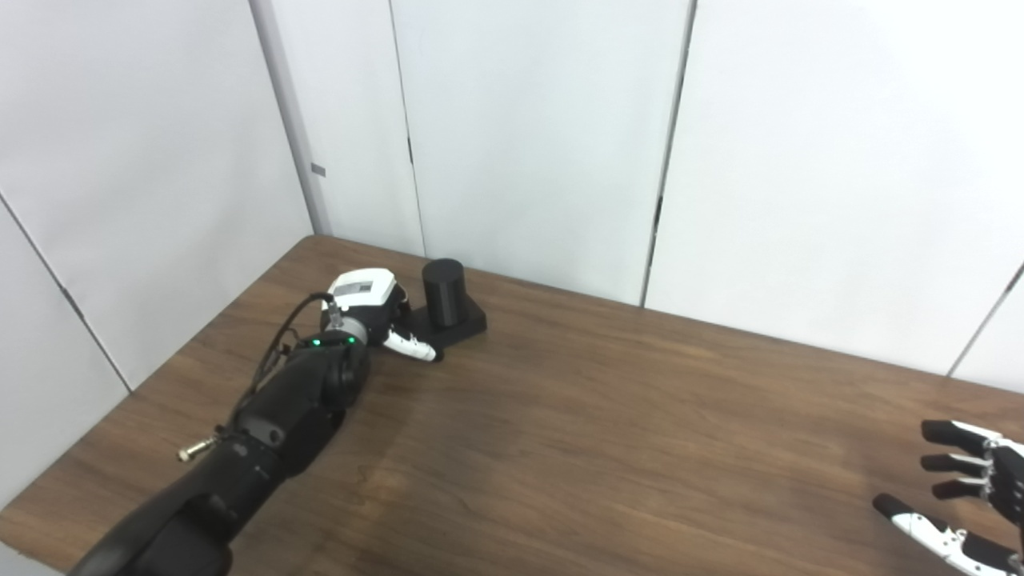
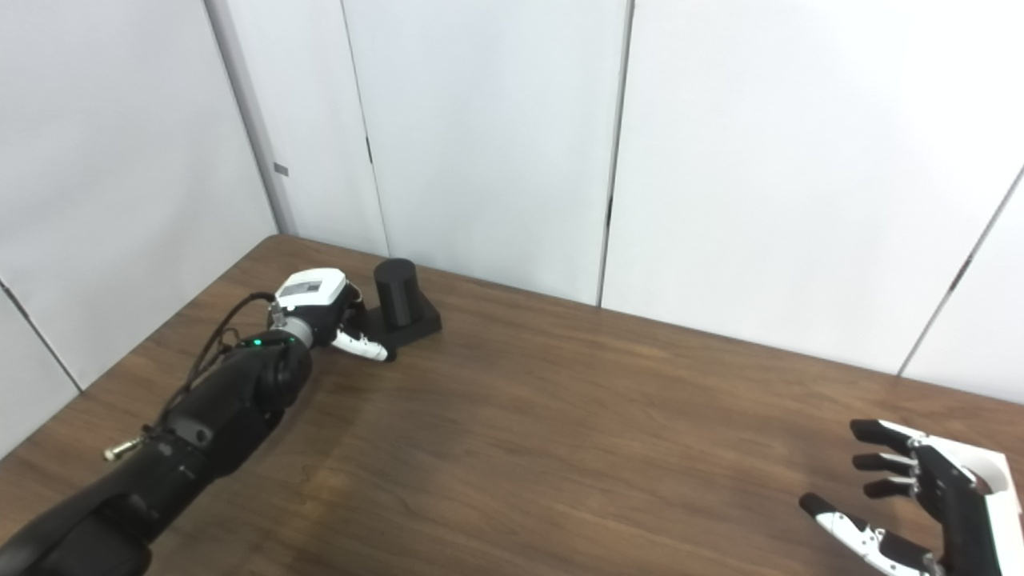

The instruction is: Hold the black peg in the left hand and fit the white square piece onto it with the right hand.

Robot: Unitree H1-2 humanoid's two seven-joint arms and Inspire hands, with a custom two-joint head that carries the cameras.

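**Left hand at the peg, white piece partly in sight**

Nearest to me is my right hand (image 2: pixel 920 496), low at the table's near right, fingers spread and holding nothing. Far across the wooden table (image 1: pixel 624 432), my left hand (image 1: pixel 372 308) reaches the black peg (image 1: pixel 442 290), which stands upright on its flat black base near the far left corner, close to the wall panels (image 1: pixel 528 128). My thumb lies along the base's near edge; whether my fingers have closed on anything I cannot tell, since the hand's back hides them.

I judge the peg rigid, smooth and fairly light; the round post could slip, so wrapping it low, just above the base, seems safest. The white square piece shows partly behind my right hand in the right eye view.

Open tabletop lies between my hands, but wall and table edge crowd the peg, so drawing it toward me looks wise.
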